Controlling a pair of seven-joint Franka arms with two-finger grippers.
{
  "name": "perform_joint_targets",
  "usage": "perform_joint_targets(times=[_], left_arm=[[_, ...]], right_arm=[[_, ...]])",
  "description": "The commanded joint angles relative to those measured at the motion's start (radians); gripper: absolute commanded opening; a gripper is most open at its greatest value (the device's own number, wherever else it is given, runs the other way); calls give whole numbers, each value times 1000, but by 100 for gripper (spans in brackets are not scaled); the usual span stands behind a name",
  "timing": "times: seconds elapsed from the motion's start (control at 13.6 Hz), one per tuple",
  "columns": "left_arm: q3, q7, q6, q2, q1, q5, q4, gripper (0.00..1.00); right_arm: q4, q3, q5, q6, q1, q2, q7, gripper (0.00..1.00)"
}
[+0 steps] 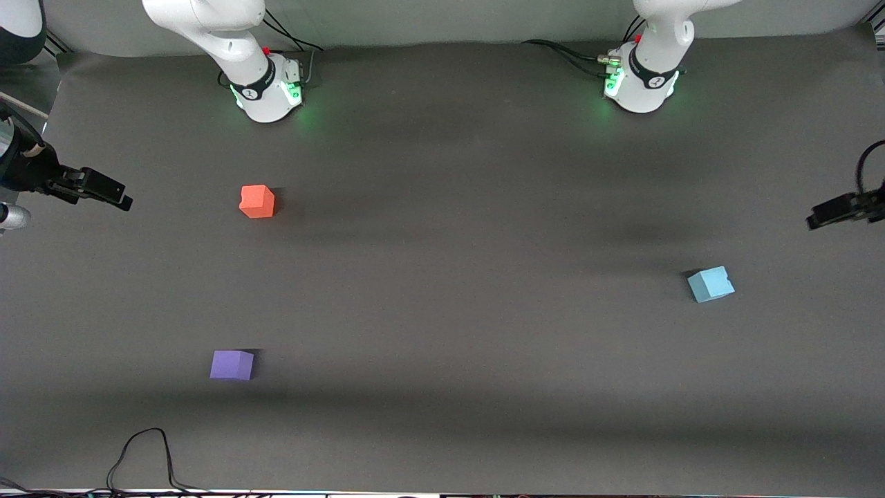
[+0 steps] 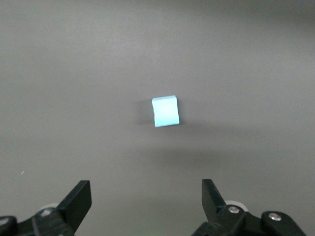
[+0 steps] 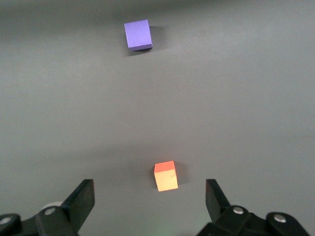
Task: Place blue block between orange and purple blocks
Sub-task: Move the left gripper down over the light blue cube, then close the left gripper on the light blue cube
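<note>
The blue block lies on the dark table toward the left arm's end; it also shows in the left wrist view. The orange block lies toward the right arm's end, and the purple block lies nearer to the front camera than it. Both show in the right wrist view, orange and purple. My left gripper hangs open and empty in the air at the left arm's end of the table. My right gripper hangs open and empty at the right arm's end.
The two arm bases stand along the table's edge farthest from the front camera. A black cable loops over the edge nearest the front camera, close to the purple block. A wide stretch of bare mat separates the blue block from the other two.
</note>
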Motion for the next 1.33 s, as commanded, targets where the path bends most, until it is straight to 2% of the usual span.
perform_joint_targets(times=[0.0, 0.22, 0.52, 0.74, 1.03, 1.25], left_arm=[[-1, -6, 187, 65, -16, 2, -107, 100], [-3, -15, 350, 206, -38, 2, -112, 100], [-1, -58, 531, 330, -50, 4, -142, 100], [2, -60, 702, 344, -39, 4, -265, 100], [3, -101, 787, 340, -42, 4, -358, 100], [3, -103, 798, 341, -41, 4, -379, 100]], right_arm=[[9, -3, 18, -5, 3, 1, 7, 100], [8, -4, 18, -8, 3, -2, 5, 100], [8, -4, 20, -28, 5, -22, 5, 100], [11, -4, 21, -61, 5, -36, 4, 100], [16, -4, 21, -60, 3, -32, 1, 100], [17, -4, 21, -60, 5, -25, 1, 100]])
